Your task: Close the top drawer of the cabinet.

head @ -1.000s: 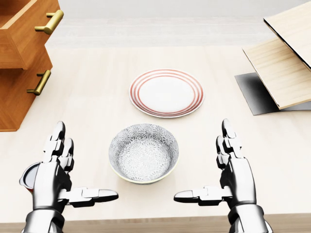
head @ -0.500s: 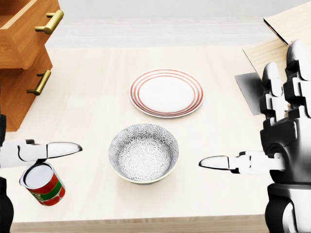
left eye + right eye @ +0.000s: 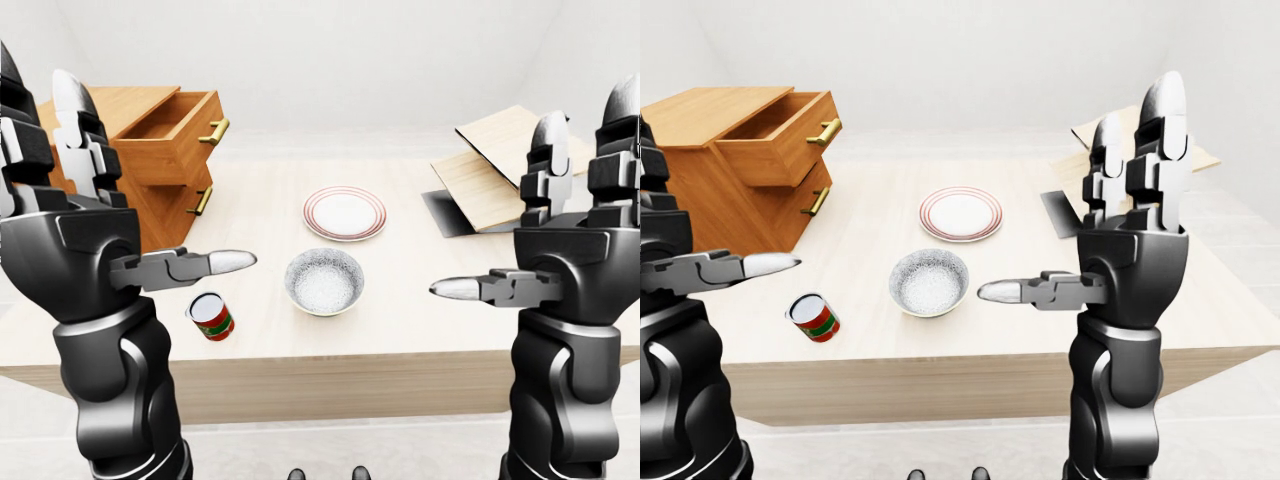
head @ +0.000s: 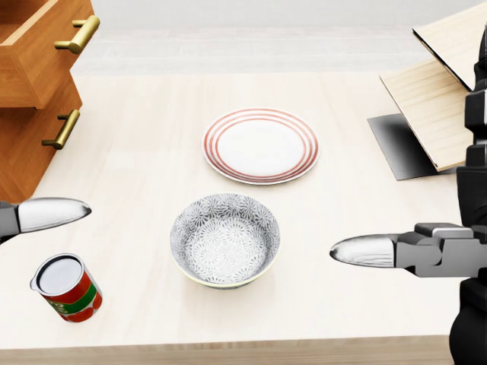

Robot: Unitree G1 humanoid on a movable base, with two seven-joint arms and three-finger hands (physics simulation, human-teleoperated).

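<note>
A wooden cabinet stands on the left end of the table. Its top drawer is pulled out, with a brass handle on its face. The lower drawer is shut. My left hand is raised in the air, open and empty, in front of the cabinet in the left-eye view, well apart from the drawer. My right hand is also raised, open and empty, over the right half of the table. In the head view only the thumbs and part of the right hand show.
A red-ringed plate lies mid-table with a patterned bowl below it. A red can stands at the lower left. Leaning wooden boards and a dark sheet sit at the right. The table's near edge runs along the bottom.
Both hands have risen from the table toward the camera and spread apart. In the head view they went from whole hands to mostly thumbs. The can is uncovered. Drawer unchanged.
</note>
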